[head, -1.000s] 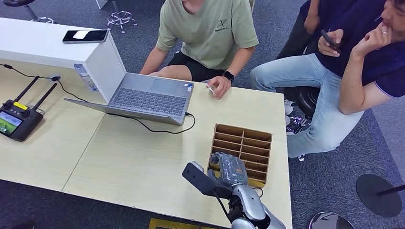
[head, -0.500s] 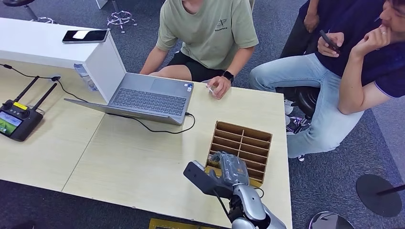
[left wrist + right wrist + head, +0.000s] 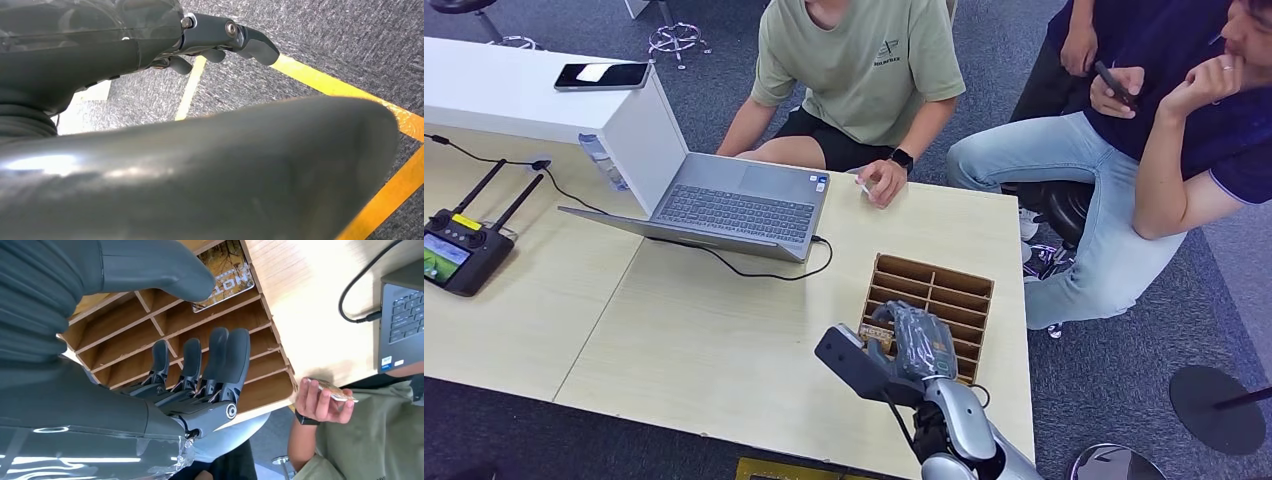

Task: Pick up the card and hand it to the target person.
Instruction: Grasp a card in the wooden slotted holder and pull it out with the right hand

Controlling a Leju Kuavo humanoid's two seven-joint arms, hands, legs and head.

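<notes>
One card (image 3: pixel 223 270) stands tilted in the slotted tray's (image 3: pixel 200 340) end slot.

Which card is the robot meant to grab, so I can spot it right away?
Start at the brown slotted organizer near the table's front right corner, under the right hand. The card stands in a slot by the organizer's edge, beside the thumb. It is the only printed, autumn-coloured item there; the other slots in view look bare.

Light wood table (image 3: pixel 704 340) is standing on grey carpet floor (image 3: pixel 1124 400); yellow tape lines (image 3: pixel 320 82) are crossing the carpet. White cabinet (image 3: pixel 514 95) is sitting at the table's far left. Chrome chair base (image 3: pixel 674 40) and round black base (image 3: pixel 1219 405) are resting on the floor. Lighting is even.
</notes>
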